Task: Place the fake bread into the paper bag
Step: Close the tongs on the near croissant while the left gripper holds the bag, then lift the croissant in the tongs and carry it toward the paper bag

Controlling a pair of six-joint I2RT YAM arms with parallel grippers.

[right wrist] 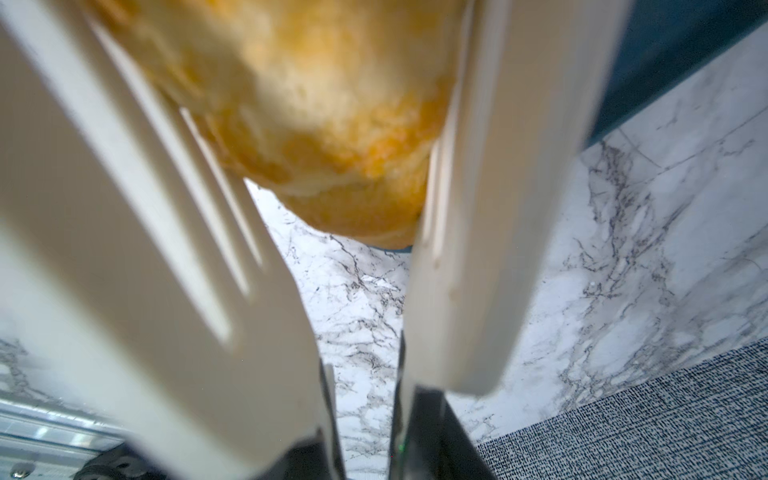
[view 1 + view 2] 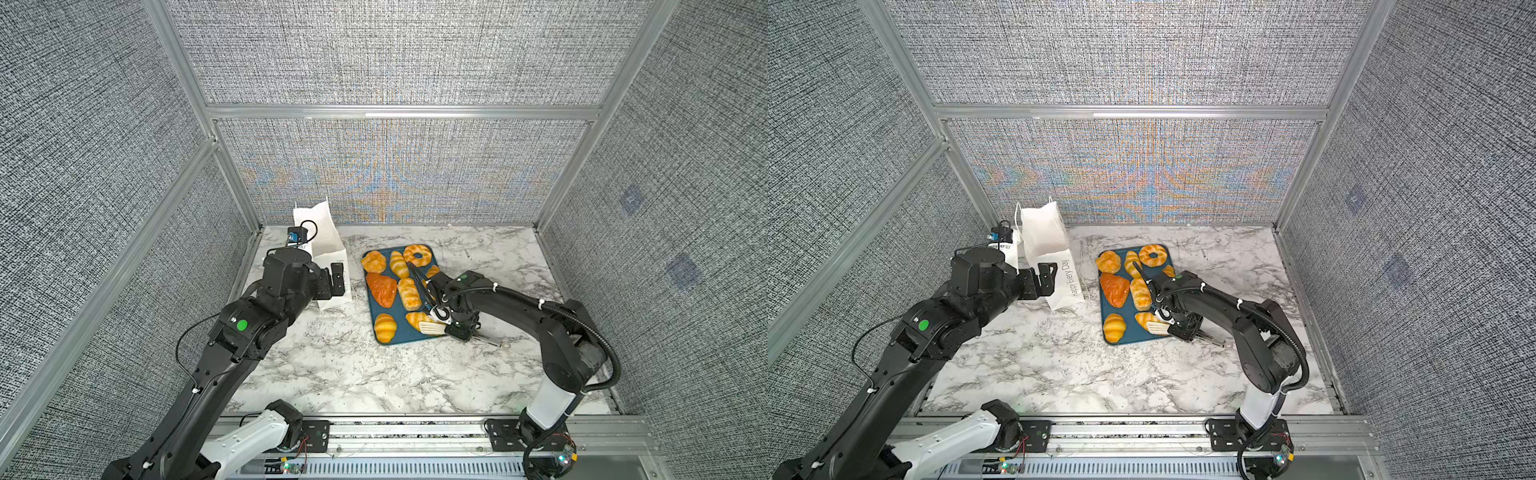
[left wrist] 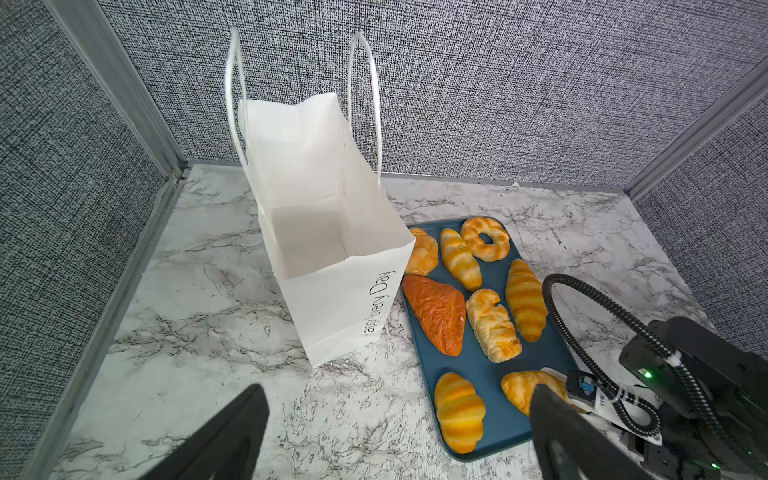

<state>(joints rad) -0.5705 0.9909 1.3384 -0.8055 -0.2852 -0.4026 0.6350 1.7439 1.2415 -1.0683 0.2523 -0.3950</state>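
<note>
Several pieces of fake bread lie on a dark-teal tray. My right gripper is shut on the handles of white slotted tongs. The tong blades press on both sides of a croissant at the tray's near right corner. The white paper bag stands open left of the tray. My left gripper hovers open, just in front of the bag, holding nothing.
On the tray lie a ring-shaped piece, a reddish triangle, ridged rolls and a roll at the near left corner. Grey panel walls enclose the marble table on three sides.
</note>
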